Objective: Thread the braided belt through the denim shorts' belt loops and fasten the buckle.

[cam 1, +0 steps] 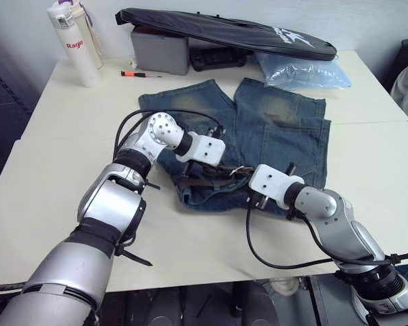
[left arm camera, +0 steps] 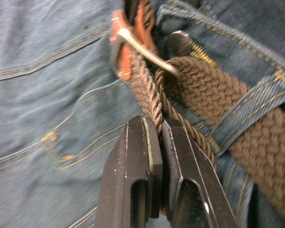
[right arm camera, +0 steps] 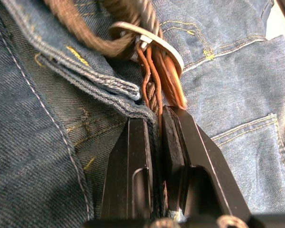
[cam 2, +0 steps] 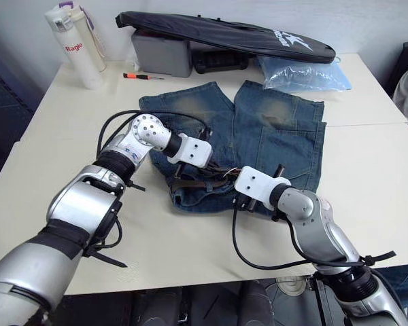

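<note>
- The left gripper (left arm camera: 154, 142) is clamped on the braided belt (left arm camera: 204, 90) just behind the buckle (left arm camera: 133, 47), probably to steady the strap for fastening
- The right gripper (right arm camera: 154, 128) pinches the belt's leather end by the buckle, fingers closed tight
- The belt lies along the waistband of the denim shorts (cam 1: 279, 129) mid-table, already passing under a belt loop (left arm camera: 256, 107)
- The strap is dark brown and thickly woven; the buckle is silver

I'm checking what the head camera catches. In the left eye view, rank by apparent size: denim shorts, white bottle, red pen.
1. denim shorts
2. white bottle
3. red pen
</note>
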